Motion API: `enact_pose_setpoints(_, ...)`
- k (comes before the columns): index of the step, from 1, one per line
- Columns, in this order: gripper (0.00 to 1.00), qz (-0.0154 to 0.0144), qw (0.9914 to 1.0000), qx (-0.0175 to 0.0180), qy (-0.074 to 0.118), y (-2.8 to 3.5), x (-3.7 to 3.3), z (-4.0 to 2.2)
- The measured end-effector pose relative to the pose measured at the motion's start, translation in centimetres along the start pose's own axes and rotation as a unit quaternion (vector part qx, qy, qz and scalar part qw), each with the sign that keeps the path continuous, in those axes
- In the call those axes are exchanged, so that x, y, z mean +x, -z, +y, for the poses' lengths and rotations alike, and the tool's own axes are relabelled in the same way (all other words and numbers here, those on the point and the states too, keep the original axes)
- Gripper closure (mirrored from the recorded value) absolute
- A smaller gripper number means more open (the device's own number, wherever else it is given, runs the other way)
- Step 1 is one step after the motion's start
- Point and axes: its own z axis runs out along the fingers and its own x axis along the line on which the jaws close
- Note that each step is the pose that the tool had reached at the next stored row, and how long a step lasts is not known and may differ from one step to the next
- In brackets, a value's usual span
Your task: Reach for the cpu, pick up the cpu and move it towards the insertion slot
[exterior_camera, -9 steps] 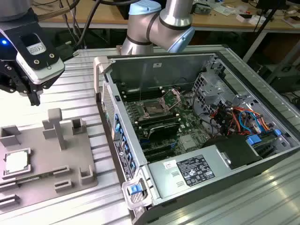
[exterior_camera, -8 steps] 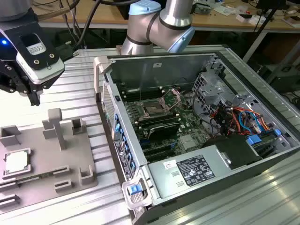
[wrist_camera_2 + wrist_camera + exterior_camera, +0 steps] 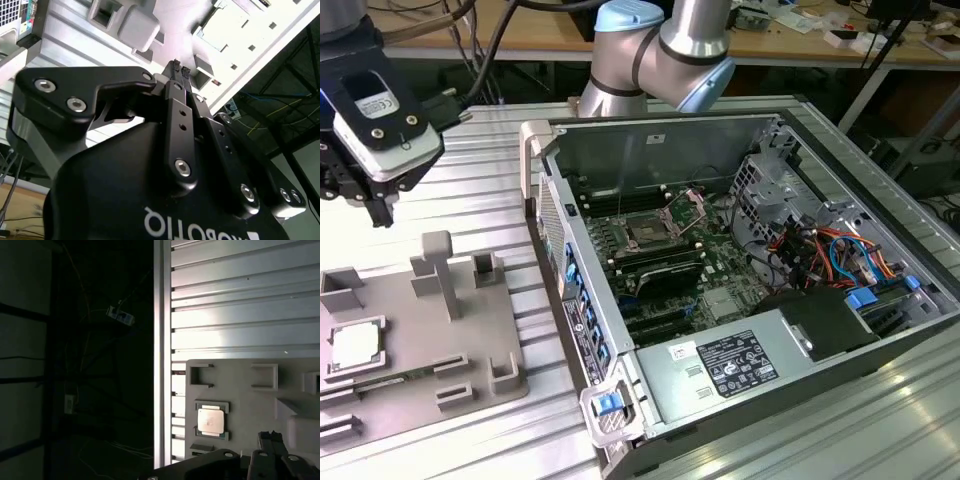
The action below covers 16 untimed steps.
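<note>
Stands barely begun; open computer case [image 3: 750, 250] on the exterior view's right; grey tray [image 3: 420, 340] well apart on the left; gripper [image 3: 382, 205] high near the tray's far side, pressed together on nothing; insertion slot [image 3: 650, 232] inside the case, seemingly unfilled; cpu [image 3: 355, 345] untouched in its tray pocket; leaves grasp and carry undone.

A grey plastic tray [image 3: 470, 340] with raised blocks lies flat on a ribbed metal table [image 3: 490, 190], to the exterior view's left of an open computer case [image 3: 660, 140], where a labelled silver power supply [image 3: 670, 390] sits near orange and blue cables [image 3: 825, 245].
</note>
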Motion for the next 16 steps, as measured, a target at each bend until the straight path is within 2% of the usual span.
enact_pose_setpoints(2, 0.89, 0.0, 1.0, 0.0, 0.0, -0.05, 0.92, 0.01)
enact_pose_setpoints(3, 0.89, -0.0001, 1.0, 0.0, 0.0, -0.16, 1.86, 0.03)
enact_pose_setpoints(5, 0.89, -0.0001, 1.0, 0.0, 0.0, -0.3, 3.01, 0.05)
enact_pose_setpoints(6, 0.89, 0.0, 1.0, 0.0, 0.0, -0.36, 3.57, 0.05)
enact_pose_setpoints(7, 0.83, -0.0001, 1.0, 0.0, 0.0, -0.44, 4.02, 0.06)
enact_pose_setpoints(9, 0.83, -0.0001, 1.0, -0.0002, 0.0, -0.7, 5.01, 0.05)
enact_pose_setpoints(10, 0.7, -0.0001, 1.0, -0.0002, 0.0, -0.94, 5.64, 0.0)
enact_pose_setpoints(11, 0.7, -0.0001, 1.0, -0.0002, 0.0, -1.12, 6.01, -0.03)
enact_pose_setpoints(12, 0.64, 0.0003, 1.0, -0.0002, 0.0, -1.53, 6.63, -0.14)
enact_pose_setpoints(13, 0.52, 0.0004, 1.0, -0.0002, 0.0, -1.84, 6.88, -0.34)
enact_pose_setpoints(14, 0.46, 0.0004, 1.0, -0.0002, 0.0, -2.06, 6.96, -0.46)
enact_pose_setpoints(15, 0.46, 0.0004, 1.0, -0.0002, 0.0, -2.24, 6.98, -0.52)
enact_pose_setpoints(16, 0.4, 0.0004, 1.0, -0.0002, 0.0, -2.48, 6.99, -0.54)
